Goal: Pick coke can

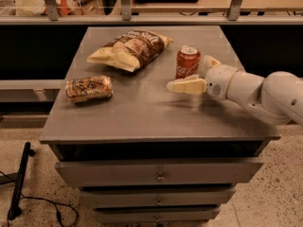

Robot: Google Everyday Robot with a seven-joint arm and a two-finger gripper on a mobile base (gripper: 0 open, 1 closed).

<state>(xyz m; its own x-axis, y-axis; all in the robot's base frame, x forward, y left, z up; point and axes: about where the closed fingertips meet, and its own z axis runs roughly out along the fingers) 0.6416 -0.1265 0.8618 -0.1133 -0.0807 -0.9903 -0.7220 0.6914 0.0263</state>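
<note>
The coke can, red with white script and a silver top, stands upright on the grey table top, right of centre. My gripper reaches in from the right at can height and is open. Its near cream finger lies just in front of the can's base. The far finger sits at the can's right rear. The can stands between them on the table, not lifted. My white arm stretches off to the right edge.
A large brown-and-cream chip bag lies at the back left of the can. An orange-gold drink can lies on its side near the left edge. Drawers sit below the top. A black stand and cable are on the floor at left.
</note>
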